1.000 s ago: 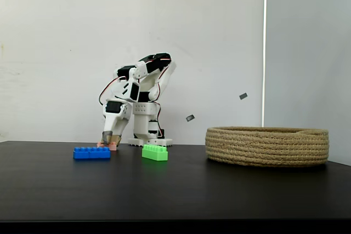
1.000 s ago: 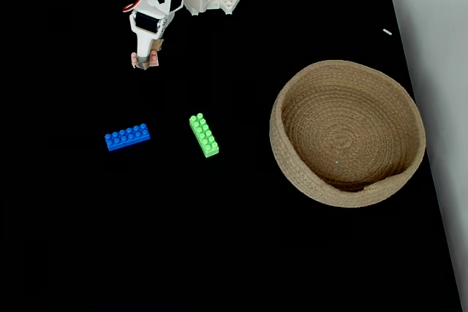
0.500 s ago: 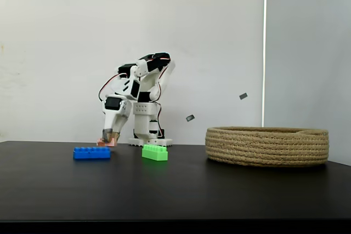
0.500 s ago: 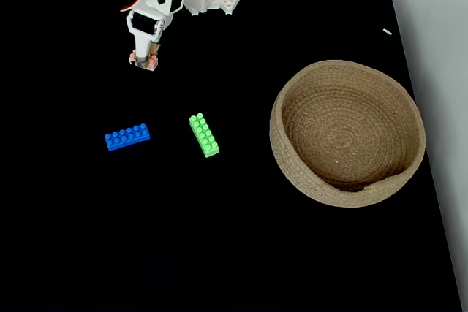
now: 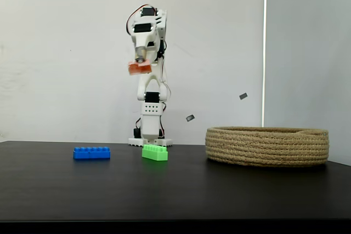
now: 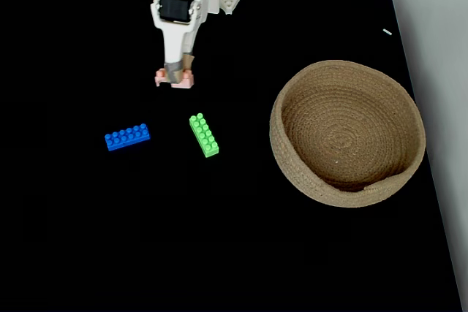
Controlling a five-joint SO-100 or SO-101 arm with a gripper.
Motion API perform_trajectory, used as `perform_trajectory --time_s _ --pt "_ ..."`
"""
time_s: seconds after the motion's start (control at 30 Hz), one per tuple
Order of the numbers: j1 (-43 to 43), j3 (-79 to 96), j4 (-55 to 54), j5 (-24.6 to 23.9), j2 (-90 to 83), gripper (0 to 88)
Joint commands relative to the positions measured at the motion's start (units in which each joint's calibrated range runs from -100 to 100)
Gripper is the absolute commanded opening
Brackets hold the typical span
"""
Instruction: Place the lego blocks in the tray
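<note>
Tray (image 6: 409, 118): empty, on the table well to the right of my gripper in both fixed views | Blue brick (image 6: 127, 137): below-left of my gripper, on table | Green brick (image 6: 204, 134): below it, on table | My gripper (image 6: 174, 78): raised high, clamped on pink brick (image 5: 139, 68)

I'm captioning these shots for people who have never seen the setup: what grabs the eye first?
The white robot arm stands tall at the back of the black table, its pincer shut on a small pale pink studded brick held high in the air. At the right sits a wide, shallow round basket of coiled tan rope, nothing in it. On the table lie a long blue studded brick and a bright green one about as long.
</note>
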Motion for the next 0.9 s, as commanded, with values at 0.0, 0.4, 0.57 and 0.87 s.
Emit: perform_trajectory --time_s 0.0,0.4,0.57,0.87 --pt "-9.84 -10.92 1.57 -2.39 3.48 0.2" --pt "-23.53 -4.35 -4.26 -10.06 9.33 0.3" --pt "-26.66 -3.07 -4.92 -9.04 11.13 1.1" --pt "-31.44 2.22 -7.42 -10.45 14.83 13.0"
